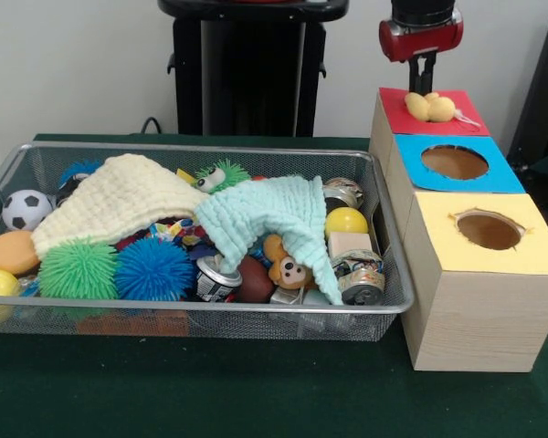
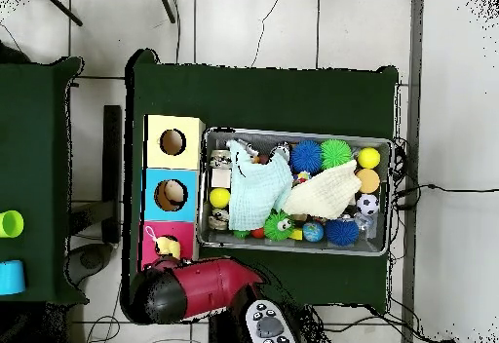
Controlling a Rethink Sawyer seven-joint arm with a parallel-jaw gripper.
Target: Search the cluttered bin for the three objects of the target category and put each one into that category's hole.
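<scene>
Plush toy (image 1: 430, 107) — a yellow one — lies over the red box's hole (image 1: 436, 111) at upper right, not dropped through; the end effector (image 1: 424, 62) hovers above, its fingers closed, its grip on the toy impossible to tell. More toys wait in the bin (image 1: 388, 274) — work remains.

Two cloths, the cream cloth (image 1: 119, 199) and the mint cloth (image 1: 272, 217), cover much of the bin's (image 1: 201, 315) clutter. The end effector (image 1: 423, 66) is cut off by the front view's top edge, but its fingers are visibly closed.

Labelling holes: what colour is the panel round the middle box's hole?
Blue: the middle panel is blue, clearest in the front view.
</scene>
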